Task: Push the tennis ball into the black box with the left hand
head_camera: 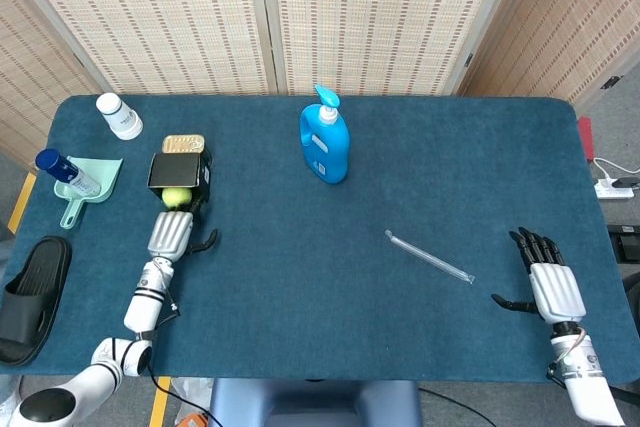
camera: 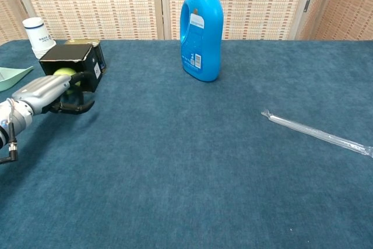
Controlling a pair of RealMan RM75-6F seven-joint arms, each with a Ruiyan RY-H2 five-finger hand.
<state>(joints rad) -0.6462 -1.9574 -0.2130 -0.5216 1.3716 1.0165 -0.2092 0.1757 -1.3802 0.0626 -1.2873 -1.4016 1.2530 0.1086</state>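
Observation:
The yellow-green tennis ball point(head_camera: 177, 196) point(camera: 65, 73) lies inside the open mouth of the black box point(head_camera: 176, 172) point(camera: 70, 62) at the table's left side. My left hand point(head_camera: 171, 234) point(camera: 48, 92) lies flat right in front of the box opening, its fingers point(head_camera: 172, 221) straight and reaching the ball, thumb hooked out to the side. It holds nothing. My right hand point(head_camera: 546, 281) is held open above the table at the near right, far from the box; the chest view does not show it.
A gold tin point(head_camera: 183, 143) sits behind the box. A stack of white paper cups, a mint scoop point(head_camera: 85, 185) with a blue bottle and a black slipper point(head_camera: 30, 297) are at the left. A blue detergent bottle point(head_camera: 324, 142) stands mid-table, a clear plastic tube point(head_camera: 429, 256) to the right.

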